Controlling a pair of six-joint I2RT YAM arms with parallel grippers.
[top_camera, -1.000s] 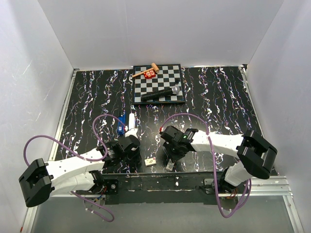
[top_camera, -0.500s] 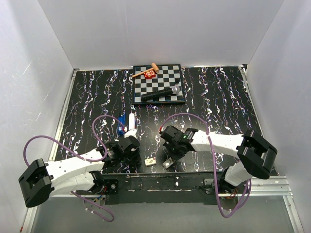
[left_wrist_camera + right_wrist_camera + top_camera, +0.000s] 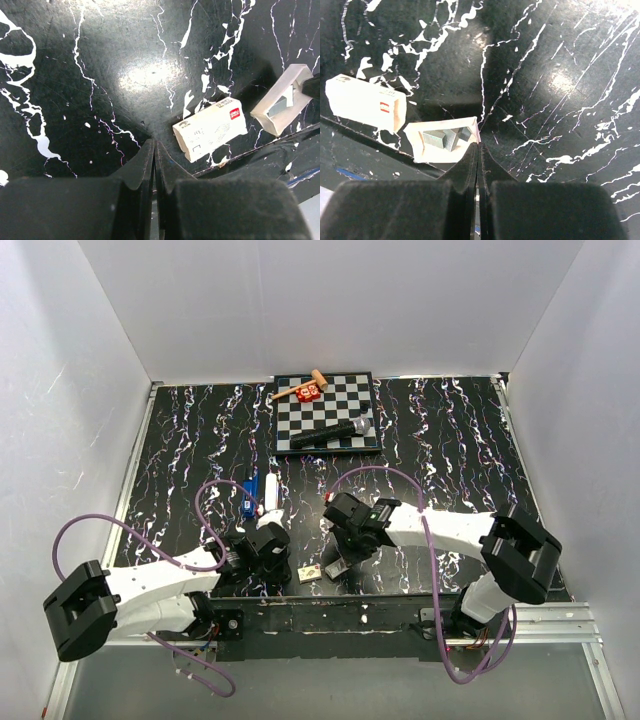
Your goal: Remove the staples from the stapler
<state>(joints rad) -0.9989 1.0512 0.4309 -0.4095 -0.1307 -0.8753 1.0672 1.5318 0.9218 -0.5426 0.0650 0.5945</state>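
The blue stapler [image 3: 247, 498] lies on the black marbled table beside a white marker [image 3: 268, 494], beyond my left arm; neither wrist view shows it. My left gripper [image 3: 284, 569] [image 3: 154, 143] is shut and empty, with its tips on the table just left of a white staple box [image 3: 210, 129] [image 3: 310, 571]. My right gripper [image 3: 340, 557] [image 3: 478, 145] is shut, its tips pinching the corner wall of an open white paper tray [image 3: 445, 152] [image 3: 335, 567] that holds grey staple blocks [image 3: 442, 139].
A checkerboard [image 3: 328, 412] at the back carries a black microphone [image 3: 333, 432], a small wooden mallet [image 3: 305, 386] and a red piece [image 3: 308, 392]. The table's near edge [image 3: 330, 592] runs just in front of the box and tray. White walls enclose the table.
My right gripper has moved left and a little away from the near edge, taking the tray closer to the staple box. My left gripper has shifted slightly toward the box.
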